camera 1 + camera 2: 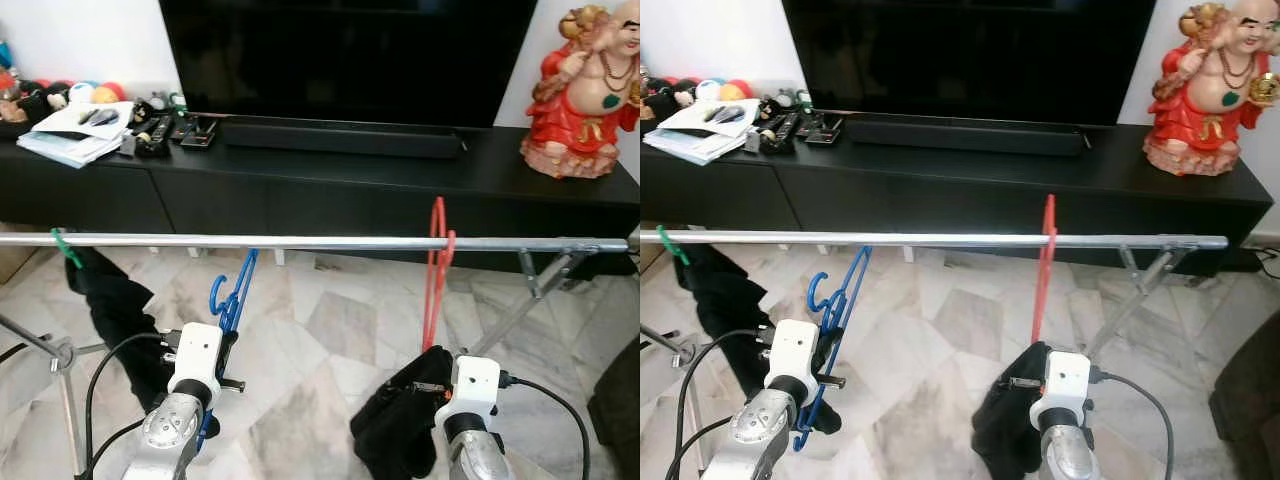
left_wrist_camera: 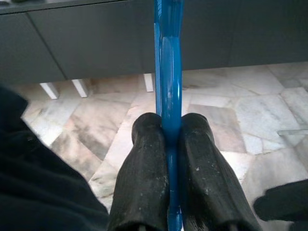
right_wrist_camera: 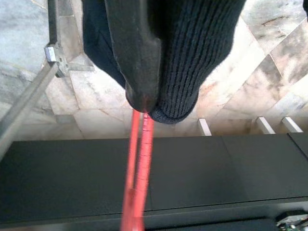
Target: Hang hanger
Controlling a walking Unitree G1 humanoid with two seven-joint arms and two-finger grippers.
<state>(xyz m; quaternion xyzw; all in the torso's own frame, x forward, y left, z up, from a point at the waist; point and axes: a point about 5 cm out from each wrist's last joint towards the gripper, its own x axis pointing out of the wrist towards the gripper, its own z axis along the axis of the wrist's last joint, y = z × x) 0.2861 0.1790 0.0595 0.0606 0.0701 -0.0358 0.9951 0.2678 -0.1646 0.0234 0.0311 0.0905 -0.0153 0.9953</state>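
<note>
A silver rail (image 1: 300, 242) runs across in front of me at chest height. The red hanger (image 1: 436, 262) carries a black knit garment (image 1: 395, 425), and its hook reaches up over the rail. My right gripper (image 3: 144, 108) is shut on the hanger's lower part, with the garment draped over one finger. The blue hanger (image 1: 232, 295) is tilted, its hook just below the rail and off it. On this hanger my left gripper (image 2: 168, 126) is shut, both fingers (image 2: 144, 163) pressed against the blue bar. A green hanger (image 1: 66, 247) with a black garment (image 1: 115, 300) hangs at the rail's left end.
Behind the rail stands a low black TV console (image 1: 330, 185) with a television (image 1: 350, 55), a red statue (image 1: 585, 90), papers (image 1: 75, 130) and remotes. The rack's slanted legs (image 1: 520, 300) stand on the marble floor (image 1: 330, 330) at right and left.
</note>
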